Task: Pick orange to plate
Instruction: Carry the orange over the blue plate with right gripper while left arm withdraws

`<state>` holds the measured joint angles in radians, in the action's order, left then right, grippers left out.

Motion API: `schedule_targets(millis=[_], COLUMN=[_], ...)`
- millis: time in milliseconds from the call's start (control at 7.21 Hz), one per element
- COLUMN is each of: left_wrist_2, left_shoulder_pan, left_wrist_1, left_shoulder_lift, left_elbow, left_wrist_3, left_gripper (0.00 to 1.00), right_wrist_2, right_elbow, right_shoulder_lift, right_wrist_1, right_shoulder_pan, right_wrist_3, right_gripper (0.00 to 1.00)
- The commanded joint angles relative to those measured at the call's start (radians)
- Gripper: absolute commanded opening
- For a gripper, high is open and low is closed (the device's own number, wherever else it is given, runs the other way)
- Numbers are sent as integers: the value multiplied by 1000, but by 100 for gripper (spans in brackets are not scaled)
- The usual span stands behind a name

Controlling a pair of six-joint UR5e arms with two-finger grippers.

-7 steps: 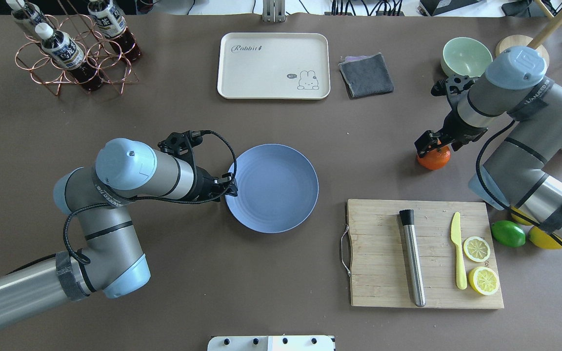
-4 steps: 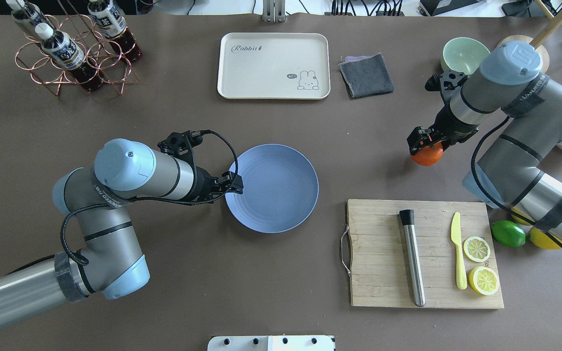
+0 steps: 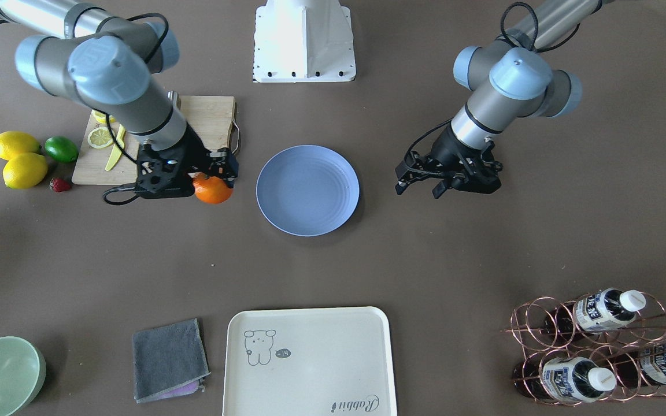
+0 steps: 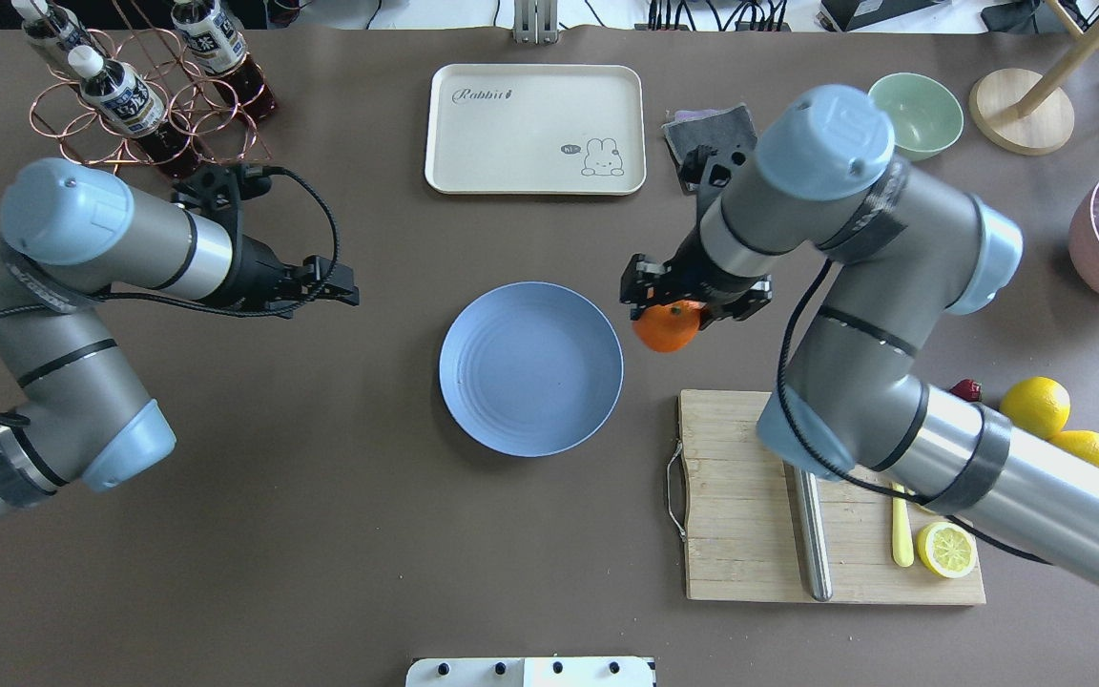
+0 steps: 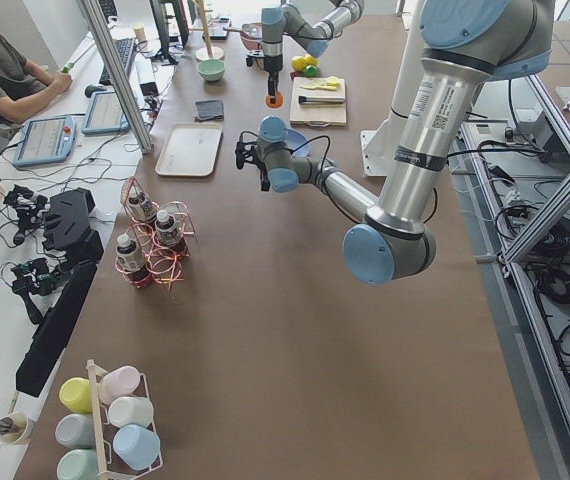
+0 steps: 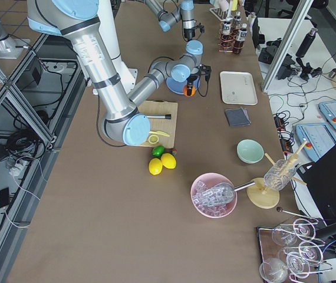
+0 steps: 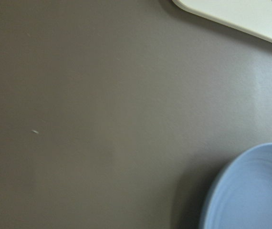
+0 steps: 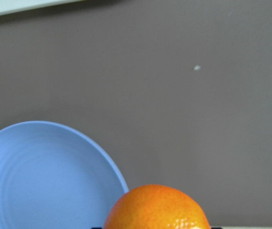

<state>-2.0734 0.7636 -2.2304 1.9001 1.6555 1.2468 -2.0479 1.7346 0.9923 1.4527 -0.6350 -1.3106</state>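
The orange (image 4: 669,326) hangs just off the right rim of the pale blue plate (image 4: 530,367), above the table, with my right gripper (image 4: 688,303) shut on it from above. The front-facing view shows the same orange (image 3: 213,190) under the right gripper (image 3: 217,173), a short gap from the plate (image 3: 307,189). In the right wrist view the orange (image 8: 157,207) fills the bottom edge, beside the plate (image 8: 45,171). My left gripper (image 4: 344,291) is open and empty, well to the left of the plate; its wrist view catches only part of the plate and a corner of the cream tray.
A wooden cutting board (image 4: 750,496) with a steel cylinder, a yellow knife and a lemon slice lies right of the plate, under the right arm. Lemons (image 4: 1036,405), a green bowl (image 4: 917,113), a cream tray (image 4: 535,129) and a bottle rack (image 4: 130,86) stand around.
The right arm has carried the orange leftwards from the table's right side to the plate's right rim. The left gripper has drawn back from the plate's left edge.
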Motion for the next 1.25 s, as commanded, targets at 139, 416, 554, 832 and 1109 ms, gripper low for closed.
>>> schedule_targets(millis=[139,416,554,832,1109], left_wrist_2=[-85,-85,-85,-86,-146], left_shoulder_pan=[111,112,114,120,169], left_wrist_1=[-11,-11,-9,-8,-3], left_shoulder_lift=[-107,-111,-111,-111,-107], left_elbow=[7,12,10,12,12], left_wrist_3=[-99,-98,-98,-98,-99], left_gripper=[96,96,96,96,96], right_wrist_2=[164,172,172,251,235], right_elbow=[-191,-247,-248,-253,-209], right_shoulder_lift=[-185,-184,-182,-181,-176], right_wrist_1=[-11,-60,-58,-60,-54], right_shoulder_pan=[158,164,164,196,160], right_wrist_3=[-330,-332,-332,-329,-319], right_gripper=[0,0,21,100,100])
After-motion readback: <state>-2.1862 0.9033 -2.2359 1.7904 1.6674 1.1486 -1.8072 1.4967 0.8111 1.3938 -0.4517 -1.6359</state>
